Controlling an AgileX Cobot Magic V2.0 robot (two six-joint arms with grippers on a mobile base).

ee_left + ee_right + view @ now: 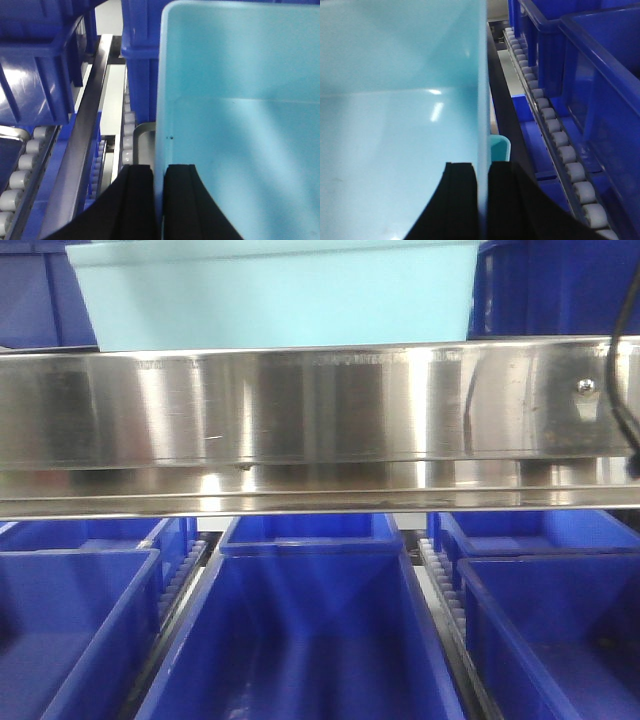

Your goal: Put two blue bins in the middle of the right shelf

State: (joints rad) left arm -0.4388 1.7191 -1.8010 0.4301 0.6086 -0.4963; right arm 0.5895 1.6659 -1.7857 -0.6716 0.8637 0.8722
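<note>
A light blue bin [270, 290] sits above the steel shelf rail [320, 420] at the top of the front view. My left gripper [159, 172] is shut on the bin's left wall [162, 90], one finger inside and one outside. My right gripper [482, 170] is shut on the bin's right wall [481, 75] in the same way. The bin's inside [250, 125] shows in the left wrist view and its inside [395, 110] in the right wrist view; it holds nothing.
Dark blue bins [300, 630] stand in rows on the level below, with more at left [70, 620] and right [550, 620]. Roller tracks [555, 135] and dark blue bins [590, 60] flank the right side; rollers [20, 170] and blue bins [40, 65] flank the left.
</note>
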